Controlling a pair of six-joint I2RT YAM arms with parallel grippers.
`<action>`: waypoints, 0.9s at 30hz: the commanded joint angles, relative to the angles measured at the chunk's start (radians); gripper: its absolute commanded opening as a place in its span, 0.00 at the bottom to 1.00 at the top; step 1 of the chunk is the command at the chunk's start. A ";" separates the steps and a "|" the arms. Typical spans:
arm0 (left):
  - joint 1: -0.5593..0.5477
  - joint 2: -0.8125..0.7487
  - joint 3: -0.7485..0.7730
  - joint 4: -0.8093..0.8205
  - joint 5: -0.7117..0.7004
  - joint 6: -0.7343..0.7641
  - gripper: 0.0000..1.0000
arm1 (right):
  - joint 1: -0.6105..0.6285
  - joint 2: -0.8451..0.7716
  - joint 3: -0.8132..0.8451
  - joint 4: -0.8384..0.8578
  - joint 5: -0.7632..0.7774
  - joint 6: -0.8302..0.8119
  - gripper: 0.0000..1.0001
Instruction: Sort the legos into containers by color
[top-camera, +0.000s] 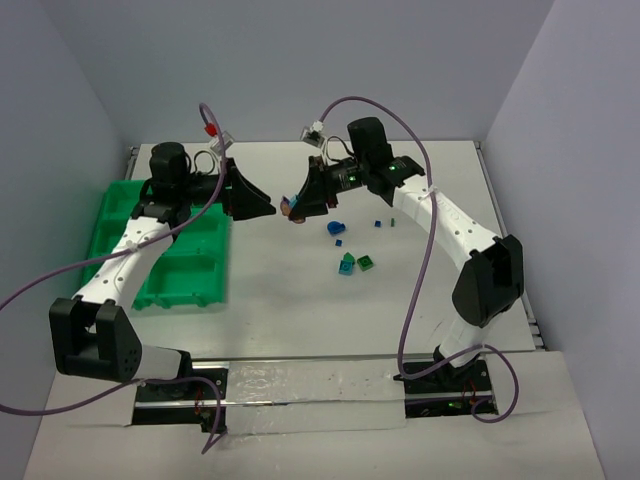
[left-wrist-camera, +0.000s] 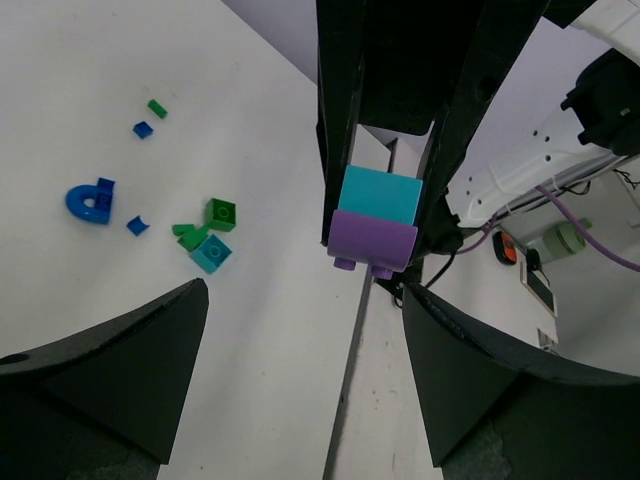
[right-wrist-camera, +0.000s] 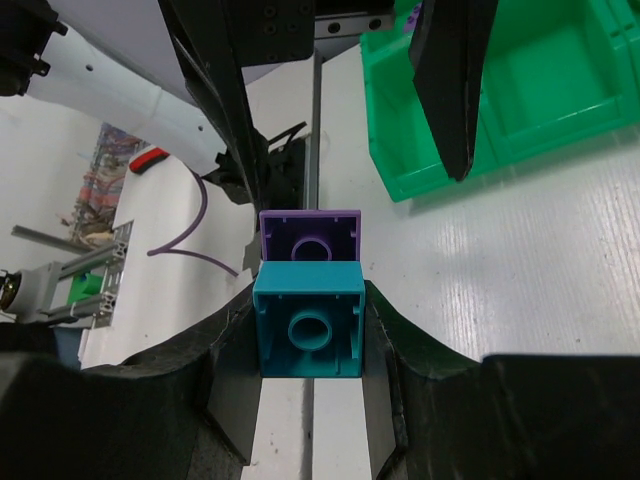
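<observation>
My right gripper (top-camera: 298, 206) is shut on a teal lego (right-wrist-camera: 308, 332) that is stuck to a purple lego (right-wrist-camera: 310, 235), held above the table's middle. The purple one pokes out past the fingertips. My left gripper (top-camera: 262, 205) faces it from the left, open wide and apart from the stack. In the left wrist view the teal lego (left-wrist-camera: 378, 195) and purple lego (left-wrist-camera: 372, 240) hang ahead of my left gripper (left-wrist-camera: 305, 290), outside its gap. The green tray of containers (top-camera: 175, 302) lies at the left. Loose legos lie right of centre: a blue arch (top-camera: 335, 228), a teal one (top-camera: 347, 266), a green one (top-camera: 367, 263).
Smaller blue (top-camera: 378, 223) and green (top-camera: 393, 221) pieces lie farther right on the white table. The purple cables loop over both arms. Walls close in the table on three sides. The tray (right-wrist-camera: 520, 100) shows behind the left fingers in the right wrist view.
</observation>
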 joint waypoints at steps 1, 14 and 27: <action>-0.024 -0.012 -0.012 0.138 0.072 -0.084 0.88 | 0.017 -0.044 0.003 0.015 -0.019 -0.028 0.00; -0.069 -0.002 -0.019 0.239 0.080 -0.164 0.83 | 0.034 -0.033 0.014 -0.014 -0.038 -0.047 0.00; -0.079 0.001 -0.020 0.222 0.083 -0.144 0.41 | 0.037 -0.033 0.014 -0.014 -0.044 -0.047 0.00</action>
